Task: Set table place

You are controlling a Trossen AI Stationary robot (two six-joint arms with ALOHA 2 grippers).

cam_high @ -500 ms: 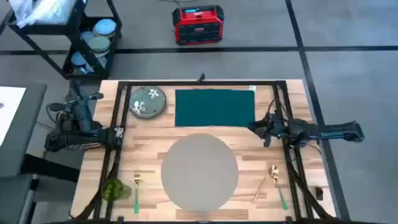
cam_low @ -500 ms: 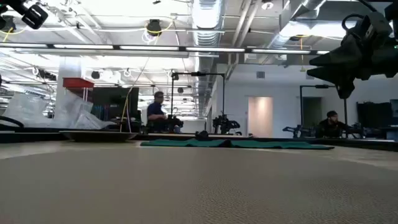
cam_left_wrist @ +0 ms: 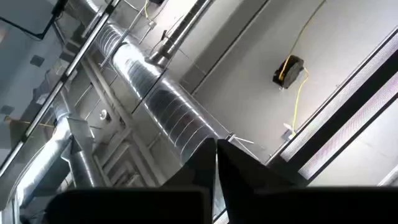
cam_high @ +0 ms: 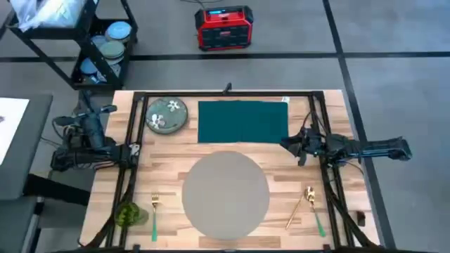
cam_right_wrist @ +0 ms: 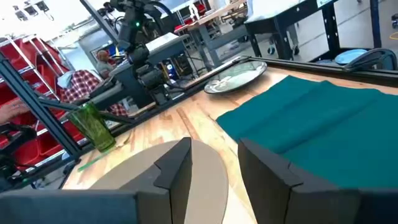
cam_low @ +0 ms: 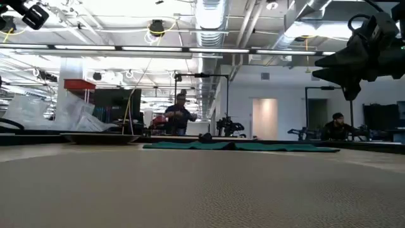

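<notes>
The placemat (cam_high: 226, 194), a plain grey disc, lay flat on the table (cam_high: 169, 147) at the lower centre of the high view, with nothing on it. Above it in that view sat a dark teal napkin (cam_high: 243, 121), and to the napkin's left a green patterned plate (cam_high: 166, 114). A fork (cam_high: 154, 209) lay left of the placemat, with a green glass (cam_high: 127, 214) farther left near the table's edge. Gold cutlery (cam_high: 304, 204) lay to the placemat's right.

The right gripper (cam_high: 292, 145) hung above the table's right side, just right of the napkin's lower corner; in its wrist view its fingers (cam_right_wrist: 176, 169) stood apart with nothing between them. The left gripper (cam_high: 105, 109) was off the table's left edge, pointing upward; its wrist view showed the fingers (cam_left_wrist: 202, 165) closed together against ceiling ducts (cam_left_wrist: 168, 112).
</notes>
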